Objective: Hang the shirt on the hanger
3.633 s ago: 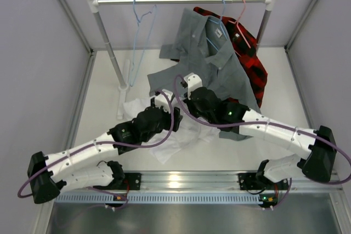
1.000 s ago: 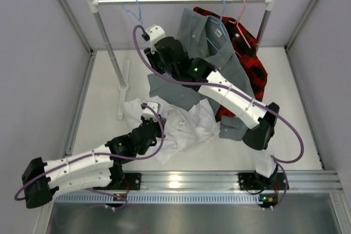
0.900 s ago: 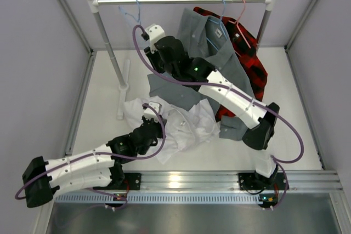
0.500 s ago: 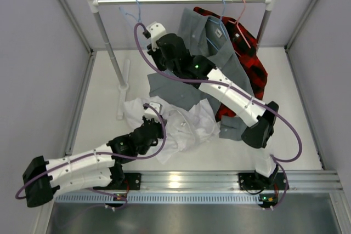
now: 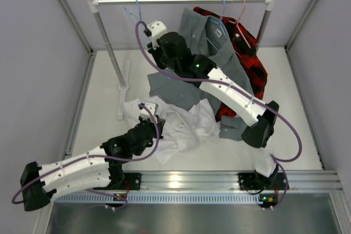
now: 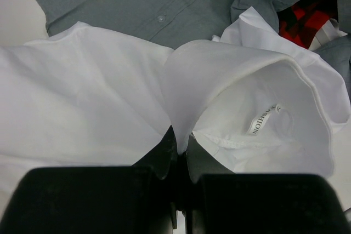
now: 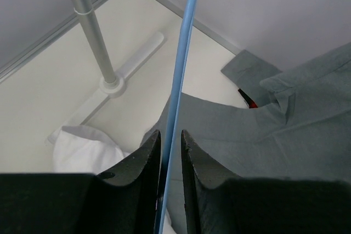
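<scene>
Left gripper (image 6: pixel 178 152) clamped on soft white shirt (image 6: pixel 82 97) collar; right gripper (image 7: pixel 170 146) closing on thin light-blue wire hanger (image 7: pixel 184 53).

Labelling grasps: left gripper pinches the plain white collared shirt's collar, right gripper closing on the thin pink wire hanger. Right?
Wrong colour: the right gripper is closing on the thin light-blue wire hanger, as the right wrist view shows. The left gripper does pinch the collar of the plain white collared shirt.
</scene>
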